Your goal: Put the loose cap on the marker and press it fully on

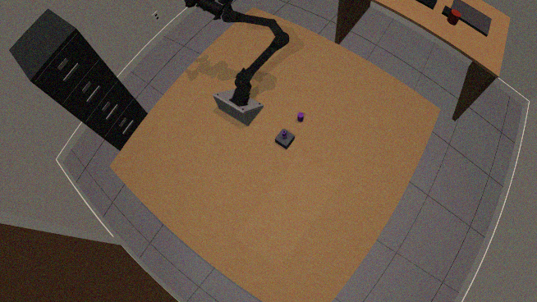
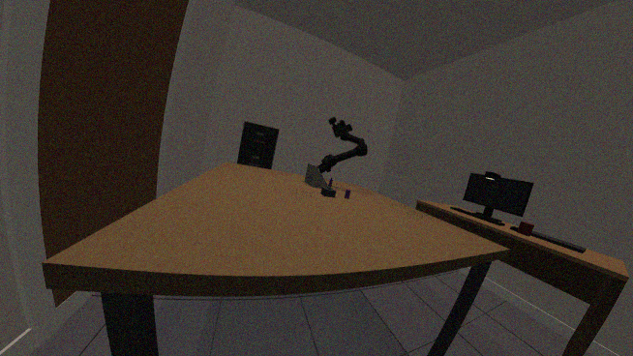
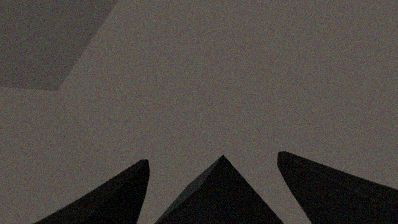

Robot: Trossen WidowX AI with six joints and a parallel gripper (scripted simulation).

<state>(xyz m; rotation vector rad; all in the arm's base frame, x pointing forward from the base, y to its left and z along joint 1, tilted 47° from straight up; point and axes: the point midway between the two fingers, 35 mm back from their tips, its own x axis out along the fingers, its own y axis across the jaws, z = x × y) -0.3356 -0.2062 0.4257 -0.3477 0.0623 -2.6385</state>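
Nothing sits between the wide-spread jaws of the gripper (image 3: 214, 165), raised high, facing wall. Cap (image 1: 300, 116) stands loose beside the block (image 1: 284, 140), which keeps the marker (image 1: 284, 133) upright for capping.

Table (image 1: 287, 213): holder block (image 1: 284, 140), cap (image 1: 300, 116), arm base (image 1: 238, 107).

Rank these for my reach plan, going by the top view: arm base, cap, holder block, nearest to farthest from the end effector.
The end effector sits raised at the top edge, open and holding nothing.
1. Arm base, mid-table, nearest.
2. Cap, standing right of the base.
3. Holder block with the marker, farthest; cap and block are close, so the ranking there is less sure.
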